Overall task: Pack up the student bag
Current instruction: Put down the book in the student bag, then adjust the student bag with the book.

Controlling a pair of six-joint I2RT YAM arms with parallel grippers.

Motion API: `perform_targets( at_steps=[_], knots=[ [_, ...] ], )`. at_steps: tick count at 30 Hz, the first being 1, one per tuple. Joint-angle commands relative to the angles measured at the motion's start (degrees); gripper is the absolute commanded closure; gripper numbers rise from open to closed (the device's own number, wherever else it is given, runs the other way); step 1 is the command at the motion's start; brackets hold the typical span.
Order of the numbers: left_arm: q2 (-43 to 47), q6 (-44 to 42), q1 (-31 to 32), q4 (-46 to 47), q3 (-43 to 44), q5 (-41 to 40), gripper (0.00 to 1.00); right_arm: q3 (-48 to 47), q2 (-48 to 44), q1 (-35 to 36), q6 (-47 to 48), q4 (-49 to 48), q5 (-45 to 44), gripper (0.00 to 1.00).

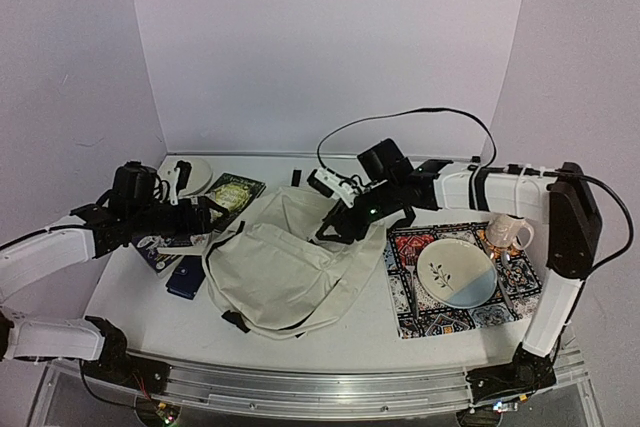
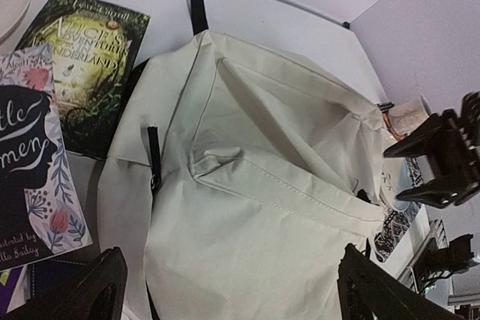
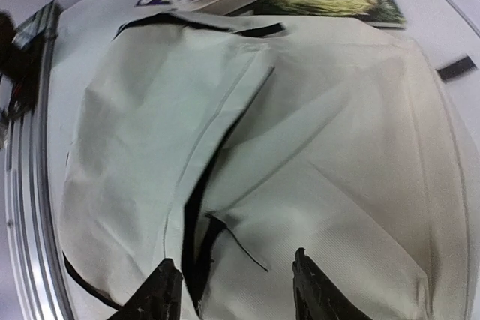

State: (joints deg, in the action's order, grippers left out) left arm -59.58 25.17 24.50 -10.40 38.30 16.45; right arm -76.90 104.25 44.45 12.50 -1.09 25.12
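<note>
The cream student bag (image 1: 285,267) lies flat in the middle of the table. It fills the left wrist view (image 2: 262,207) and the right wrist view (image 3: 330,148). A dark slit of its opening (image 3: 196,215) shows just ahead of the right fingers. My left gripper (image 1: 216,215) is open and empty over the bag's left edge, with its fingers (image 2: 88,294) spread wide. My right gripper (image 1: 336,227) is open and empty just above the bag's upper right part, with one finger (image 3: 154,297) beside the slit. A green book (image 1: 236,191) and a floral-covered book (image 2: 34,162) lie left of the bag.
A dark blue flat item (image 1: 186,277) lies at the bag's left. A pale plate (image 1: 196,173) sits at the back left. At the right, a patterned mat (image 1: 420,319) carries a plate (image 1: 456,272) and a mug (image 1: 508,234). The table's metal front rail (image 3: 26,185) is near.
</note>
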Motion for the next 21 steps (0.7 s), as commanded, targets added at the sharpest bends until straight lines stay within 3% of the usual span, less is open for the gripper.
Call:
perform_targets(
  at_steps=[1, 5, 10, 15, 21],
  knots=[
    [-3.27, 1.98, 1.43, 1.20, 3.82, -6.79, 0.01, 4.40, -10.21, -0.28, -15.74, -1.22, -16.55, 0.38],
    [-6.18, 2.00, 1.66, -1.64, 5.86, -10.64, 0.01, 11.68, -15.50, -0.40, -27.72, -1.31, -24.25, 0.21],
    [-10.90, 1.81, 2.13, -4.66, 6.84, -12.40, 0.04, 22.48, -19.82, -0.38, -40.42, -4.46, -27.45, 0.13],
    [-14.75, 2.40, 3.58, -4.77, 6.03, -12.51, 0.08, 30.21, -20.93, -0.40, -47.26, -11.76, -27.80, 0.11],
    [-17.41, 3.72, 5.95, -4.08, 4.73, -12.70, 0.16, 29.82, -12.36, -0.41, -49.03, -19.21, -23.81, 0.17]
  ],
)
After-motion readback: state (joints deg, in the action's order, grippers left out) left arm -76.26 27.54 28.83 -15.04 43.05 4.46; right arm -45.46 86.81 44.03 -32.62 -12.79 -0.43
